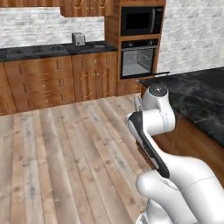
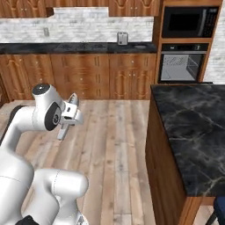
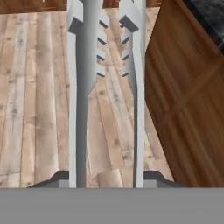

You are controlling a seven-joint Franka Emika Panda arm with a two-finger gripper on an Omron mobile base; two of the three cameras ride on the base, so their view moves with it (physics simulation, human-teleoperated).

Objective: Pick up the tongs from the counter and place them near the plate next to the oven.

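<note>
With nothing between its open fingers, the gripper point(image 3: 107, 179) hangs over the wooden floor point(image 3: 35, 109) beside the island cabinet point(image 3: 188, 100). Farther off, the counter point(image 2: 79, 47) meets the oven point(image 2: 182, 63).

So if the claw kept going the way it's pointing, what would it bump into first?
Probably the wooden floor. The claw, open and empty, points down at the planks, and the fingers' tips would touch first; depth is hard to judge.

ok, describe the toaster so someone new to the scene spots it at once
Start at the tall wooden cabinet holding the oven and the black microwave above it. Follow the black counter leftward from it along the brick wall. The toaster is the small boxy silver thing standing upright there, the sole tall item on that run.
</note>
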